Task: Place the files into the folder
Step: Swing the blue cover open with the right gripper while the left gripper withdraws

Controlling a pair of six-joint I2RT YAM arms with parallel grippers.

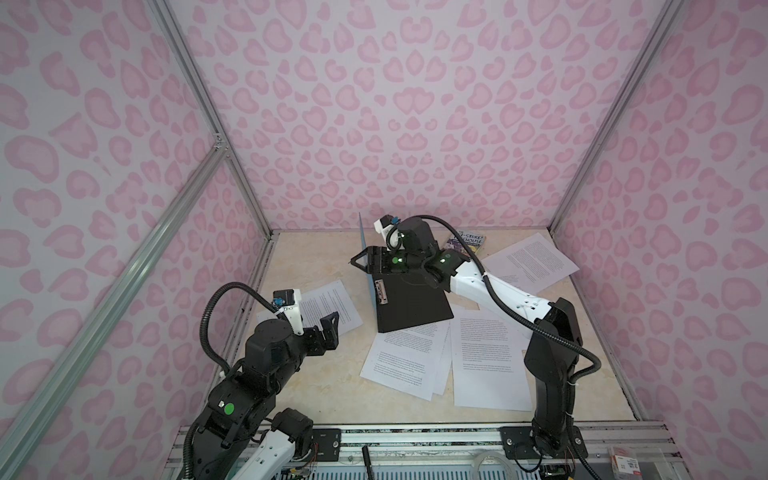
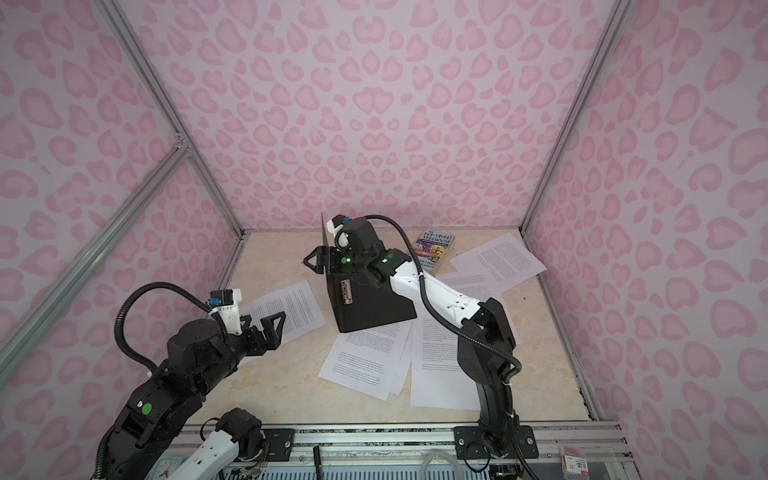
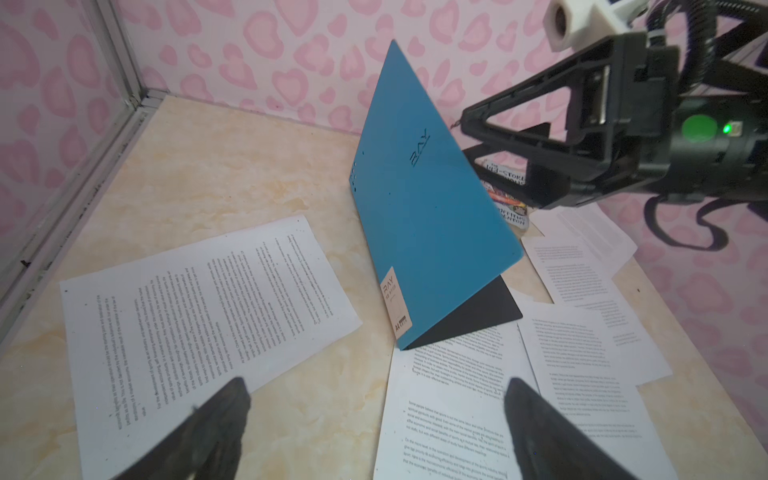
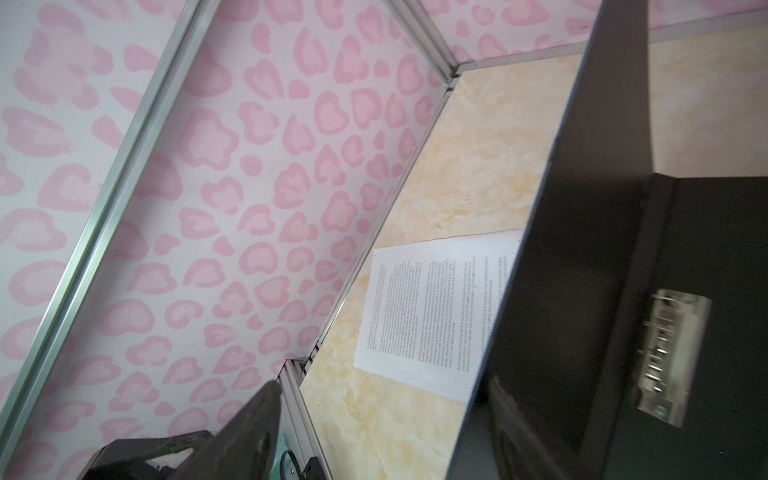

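One open folder (image 1: pixel 411 303), one book (image 2: pixel 434 249), several files (image 1: pixel 328 307)

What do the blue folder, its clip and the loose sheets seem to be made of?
The folder looks like thin stiff plastic or coated board, matte blue outside, black inside; its cover stands flat without sagging. The spine clip looks like shiny metal, with bright reflections. The files look like plain matte paper, lying flat with printed text.

1 blue folder (image 1: pixel 411 305), 1 paperback book (image 2: pixel 434 246), at least 6 printed sheets (image 1: pixel 490 361), some overlapping
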